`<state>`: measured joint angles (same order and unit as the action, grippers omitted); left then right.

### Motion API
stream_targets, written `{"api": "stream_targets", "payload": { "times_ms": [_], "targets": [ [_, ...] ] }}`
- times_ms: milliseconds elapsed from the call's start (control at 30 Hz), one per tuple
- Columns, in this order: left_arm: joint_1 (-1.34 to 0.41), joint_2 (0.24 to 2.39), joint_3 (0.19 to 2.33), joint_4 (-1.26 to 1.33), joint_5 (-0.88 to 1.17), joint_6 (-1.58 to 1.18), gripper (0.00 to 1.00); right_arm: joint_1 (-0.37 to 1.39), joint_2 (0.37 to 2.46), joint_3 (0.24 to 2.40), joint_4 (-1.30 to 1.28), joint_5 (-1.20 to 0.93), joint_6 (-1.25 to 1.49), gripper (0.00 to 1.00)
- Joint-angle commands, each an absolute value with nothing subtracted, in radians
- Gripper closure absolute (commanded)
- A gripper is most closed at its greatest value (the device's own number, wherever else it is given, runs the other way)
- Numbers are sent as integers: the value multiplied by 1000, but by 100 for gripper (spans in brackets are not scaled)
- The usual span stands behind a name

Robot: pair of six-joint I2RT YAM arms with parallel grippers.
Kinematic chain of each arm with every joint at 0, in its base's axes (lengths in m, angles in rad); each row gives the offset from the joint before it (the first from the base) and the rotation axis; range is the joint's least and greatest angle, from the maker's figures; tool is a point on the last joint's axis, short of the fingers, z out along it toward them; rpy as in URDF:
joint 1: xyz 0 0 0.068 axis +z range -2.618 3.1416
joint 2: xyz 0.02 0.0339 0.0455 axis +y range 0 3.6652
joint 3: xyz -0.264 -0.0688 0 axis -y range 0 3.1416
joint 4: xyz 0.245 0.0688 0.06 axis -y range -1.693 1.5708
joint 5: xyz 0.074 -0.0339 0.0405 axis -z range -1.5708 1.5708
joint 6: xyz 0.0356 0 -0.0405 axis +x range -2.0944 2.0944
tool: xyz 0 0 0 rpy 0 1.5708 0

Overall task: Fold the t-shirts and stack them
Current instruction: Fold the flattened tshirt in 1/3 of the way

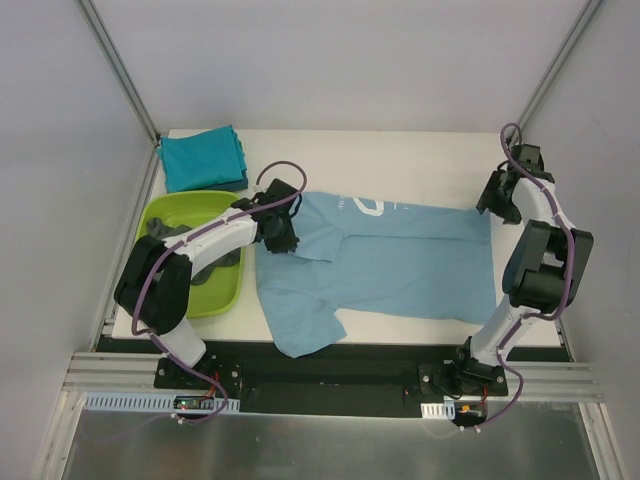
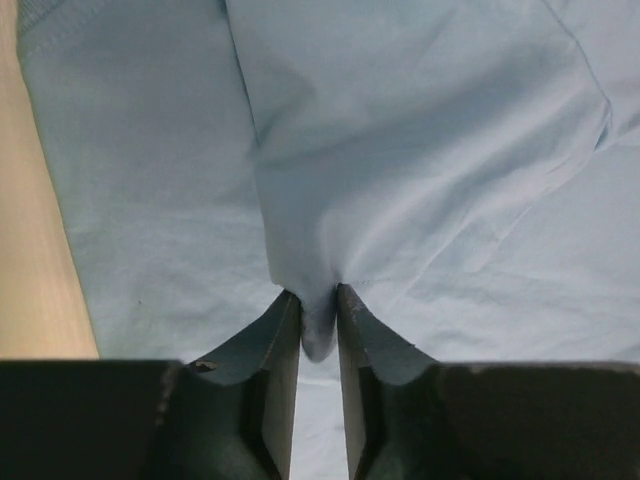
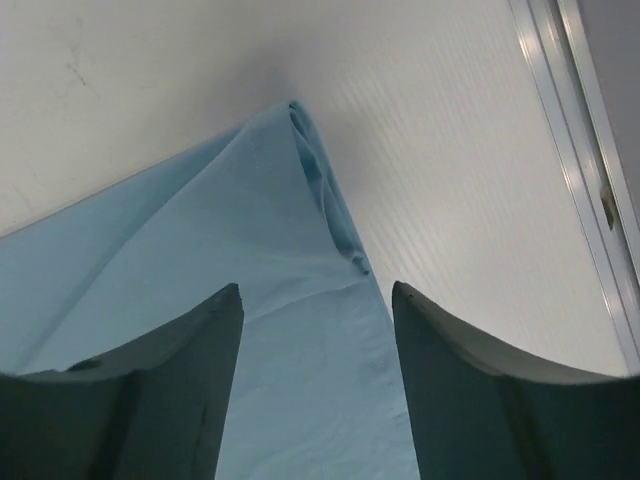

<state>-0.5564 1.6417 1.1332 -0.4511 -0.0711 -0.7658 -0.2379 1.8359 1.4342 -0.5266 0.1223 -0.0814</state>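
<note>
A light blue t-shirt [image 1: 385,262] with white print lies spread across the table's middle. My left gripper [image 1: 283,238] is shut on a pinch of its fabric at the shirt's left side; the left wrist view shows the cloth [image 2: 400,150] bunched between the fingertips [image 2: 318,305]. My right gripper [image 1: 497,200] is open just above the shirt's far right corner; the right wrist view shows that corner [image 3: 300,190] between the spread fingers [image 3: 315,300], not gripped. A folded teal t-shirt [image 1: 203,158] lies at the far left. A dark grey t-shirt [image 1: 205,268] lies in the tub.
A lime-green plastic tub [image 1: 178,212] stands at the left, beside the left arm. The table's right edge and a metal frame rail [image 3: 575,150] run close to the right gripper. Bare white table [image 1: 400,160] lies behind the shirt.
</note>
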Motion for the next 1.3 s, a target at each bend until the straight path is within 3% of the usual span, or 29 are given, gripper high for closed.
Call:
{"api": "stream_targets", "payload": {
  "times_ms": [0, 67, 100, 300, 467, 567, 667, 933, 1100, 1267],
  "targets": [
    [-578, 1609, 1100, -457, -90, -753, 77, -233, 1689, 1402, -572, 221, -40, 29],
    [-581, 1589, 1082, -459, -92, -750, 66, -221, 1642, 1388, -592, 226, -29, 3],
    [-586, 1583, 1075, -457, -95, -744, 62, -213, 1619, 1381, -601, 215, -26, 4],
    [-603, 1510, 1080, -457, -80, -704, 1, -111, 1447, 1275, -597, 183, -51, 4],
    [-647, 1442, 1138, -448, -136, -652, 1, -77, 1275, 1106, -517, 27, -23, 4],
    [-647, 1492, 1190, -425, -136, -614, 1, -74, 1200, 988, -424, -186, -57, 4],
    [-641, 1592, 1271, -419, -135, -566, 1, -77, 1209, 972, -373, -216, -94, 4],
    [-546, 1842, 1410, -411, -72, -540, 1, -95, 1478, 1123, -377, -311, -143, 4],
    [-466, 1968, 1485, -411, -29, -532, 1, -161, 1771, 1339, -463, -383, -143, 4],
    [-405, 2068, 1537, -411, 32, -534, 1, -192, 2011, 1558, -595, -301, -164, 4]
  ]
}}
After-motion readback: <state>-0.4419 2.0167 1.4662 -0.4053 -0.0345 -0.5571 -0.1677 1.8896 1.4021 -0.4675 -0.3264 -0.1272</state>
